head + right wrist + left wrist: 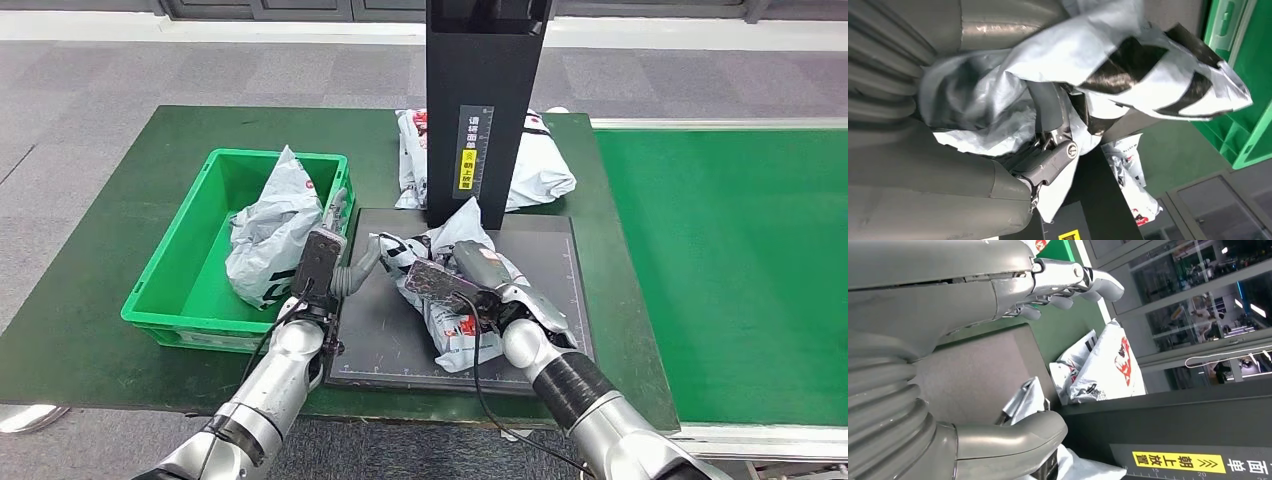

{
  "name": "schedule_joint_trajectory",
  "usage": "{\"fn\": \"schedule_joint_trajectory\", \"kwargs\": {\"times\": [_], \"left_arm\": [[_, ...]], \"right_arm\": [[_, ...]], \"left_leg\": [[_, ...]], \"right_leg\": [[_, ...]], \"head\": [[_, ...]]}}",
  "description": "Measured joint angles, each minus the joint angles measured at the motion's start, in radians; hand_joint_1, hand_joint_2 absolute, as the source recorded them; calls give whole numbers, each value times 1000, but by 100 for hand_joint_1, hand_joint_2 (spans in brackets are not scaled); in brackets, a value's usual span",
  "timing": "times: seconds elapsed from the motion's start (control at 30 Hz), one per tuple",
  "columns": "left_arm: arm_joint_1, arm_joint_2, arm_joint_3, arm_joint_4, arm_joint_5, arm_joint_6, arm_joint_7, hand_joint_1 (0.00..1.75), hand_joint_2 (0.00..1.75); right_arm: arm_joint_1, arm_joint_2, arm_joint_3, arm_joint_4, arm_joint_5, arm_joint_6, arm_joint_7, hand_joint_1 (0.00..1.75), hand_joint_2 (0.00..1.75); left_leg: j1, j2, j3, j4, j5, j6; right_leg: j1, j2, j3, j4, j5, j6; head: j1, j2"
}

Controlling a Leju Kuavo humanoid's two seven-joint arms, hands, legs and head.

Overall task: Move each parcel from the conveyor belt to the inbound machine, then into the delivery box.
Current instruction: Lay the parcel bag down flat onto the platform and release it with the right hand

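A grey plastic parcel (450, 290) lies on the dark inbound machine plate (375, 340). My right hand (480, 275) grips it from the right, and its fingers (1048, 107) are wrapped in the crumpled bag (1098, 60). At the plate's left edge my left hand (335, 260) hovers with its fingers (1073, 282) spread, holding nothing. The green delivery box (175, 275) at the left holds another grey parcel (270, 235). Behind the machine's black post (485, 100) lies a white parcel (540, 165), which is also in the left wrist view (1103, 365).
The green conveyor belt (730, 270) runs along the right with nothing on it here. The dark green table (90, 300) has bare room left of the box and behind it. Grey carpet lies beyond.
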Motion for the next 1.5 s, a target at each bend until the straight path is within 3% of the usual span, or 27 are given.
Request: {"fn": "schedule_joint_trajectory", "kwargs": {"times": [0.33, 0.57, 0.77, 1.0, 1.27, 1.4, 1.5], "left_arm": [[25, 20, 18, -50, 31, 74, -13, 0, 175], [44, 28, 43, -111, 38, 150, -76, 0, 175], [50, 27, 43, -161, 40, 114, -96, 0, 175], [33, 12, -7, -164, 13, 92, -42, 0, 175], [1, -12, -72, -136, 5, 84, -29, 0, 175], [-3, -16, -110, -114, -29, 72, 8, 0, 175], [-13, -17, -156, -61, -108, 58, 95, 0, 175]], "right_arm": [[41, -6, -2, -11, 14, -124, -22, 0, 0], [107, -6, -60, -99, -97, -210, -171, 0, 0], [112, -6, -121, -114, -304, -211, -310, 0, 0], [112, -5, -204, -114, -489, -207, -401, 0, 0], [108, -4, -278, -114, -664, -88, -453, 0, 0], [109, -4, -311, -113, -725, -88, -473, 0, 175], [109, -4, -342, -113, -745, -140, -479, 0, 175]], "left_leg": [[0, 0, 0, 0, 0, 0], [0, 0, 0, 0, 0, 0], [0, 0, 0, 0, 0, 0], [0, 0, 0, 1, 0, 0], [0, 1, 0, 1, 0, 0], [0, 0, 0, 1, 0, 0], [-1, 1, 0, 1, 0, 0]], "right_leg": [[0, 0, 0, 0, 0, 0], [0, 0, 0, 0, 0, 0], [0, 0, 0, 0, 0, 0], [0, 0, 0, 0, 1, 0], [0, 1, 0, 0, 1, 0], [0, 1, -1, 0, 1, 0], [-1, 1, -1, 0, 1, 0]], "head": [[0, 0], [0, 0], [0, 0], [0, 0], [0, 0], [0, 0], [0, 0]]}}
